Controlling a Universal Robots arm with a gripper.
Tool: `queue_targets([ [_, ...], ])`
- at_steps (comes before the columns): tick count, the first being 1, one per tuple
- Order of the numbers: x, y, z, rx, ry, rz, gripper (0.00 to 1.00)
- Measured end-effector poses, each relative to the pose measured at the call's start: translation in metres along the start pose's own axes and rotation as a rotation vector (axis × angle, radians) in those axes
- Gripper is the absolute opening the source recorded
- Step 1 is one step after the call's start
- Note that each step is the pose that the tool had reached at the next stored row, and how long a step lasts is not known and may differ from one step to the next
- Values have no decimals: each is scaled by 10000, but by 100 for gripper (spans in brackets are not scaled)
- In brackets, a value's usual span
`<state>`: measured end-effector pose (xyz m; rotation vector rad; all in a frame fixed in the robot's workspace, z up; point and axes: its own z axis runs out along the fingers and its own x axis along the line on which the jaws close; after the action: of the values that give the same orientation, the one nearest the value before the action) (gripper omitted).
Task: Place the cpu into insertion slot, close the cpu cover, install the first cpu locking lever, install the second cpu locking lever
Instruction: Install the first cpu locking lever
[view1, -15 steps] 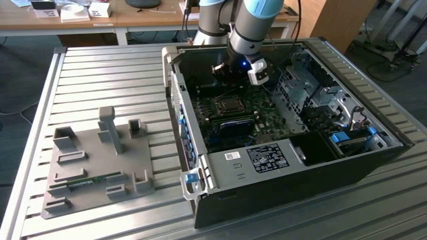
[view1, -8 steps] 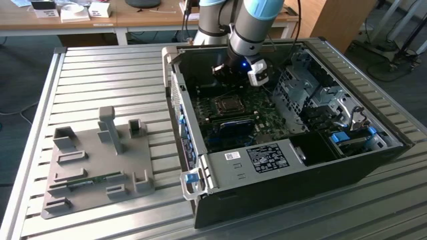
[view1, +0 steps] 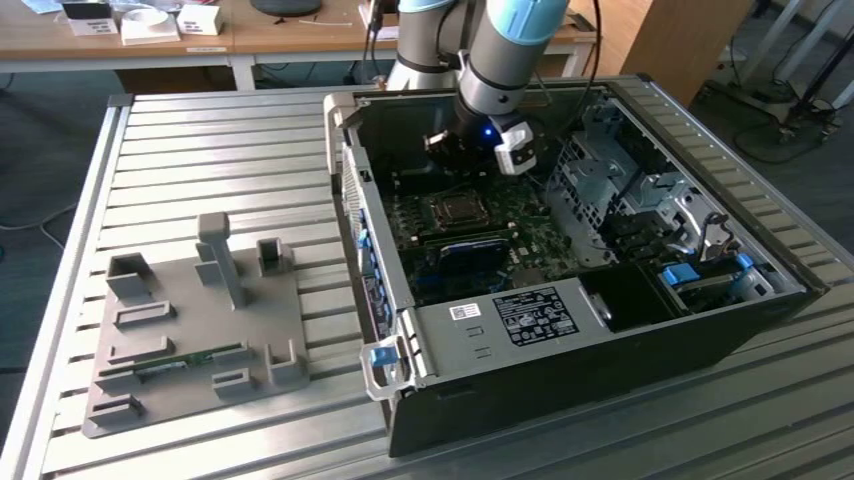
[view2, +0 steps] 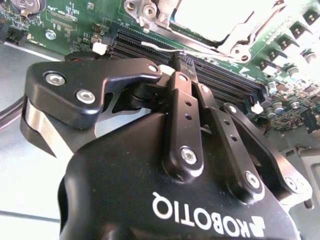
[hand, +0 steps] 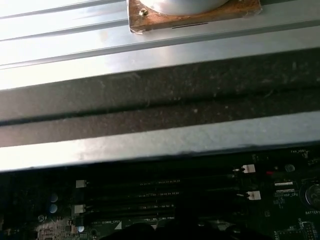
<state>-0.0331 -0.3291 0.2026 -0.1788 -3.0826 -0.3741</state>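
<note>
Nearest, on the exterior view's left, a grey fixture tray (view1: 187, 300) lies on the slatted table (view1: 200, 140) with a memory stick (view1: 171, 363) resting in it, well apart from the work. To its right stands the open computer case (view1: 587, 370), with the motherboard (view1: 534, 235) flat on its floor.

Farther in, the cpu (view2: 215, 17) sits in its socket. The cpu cover (view2: 230, 37) seems to lie flat around it, framing the bright metal top, though I cannot tell whether it is fully seated. A thin pale rod (view2: 160, 47) runs along the socket edge that faces the claw. I judge it to be one of the locking levers, and its long axis runs roughly parallel to the memory slots (view2: 220, 75).

The gripper (view1: 478, 150) hangs from the arm (view1: 514, 50) inside the case, raised above the board. In the second wrist view its fingertips (view2: 181, 62) are pressed together with nothing pinched between them. They point down over the memory slots — the socket lies just beyond the tips, with the pale rod between tips and chip. In the exterior view the socket shows just nearer than the claw, but the height between them is hard to judge.

So the relation that matters is short and direct — the rod's near edge is the closest part of the socket to the claw. Beyond the case stands a wooden desk (view1: 267, 35).
</note>
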Motion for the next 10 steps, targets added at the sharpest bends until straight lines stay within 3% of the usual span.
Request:
queue_targets([
  [10,-2,-7,30,10,-1,0,11],
])
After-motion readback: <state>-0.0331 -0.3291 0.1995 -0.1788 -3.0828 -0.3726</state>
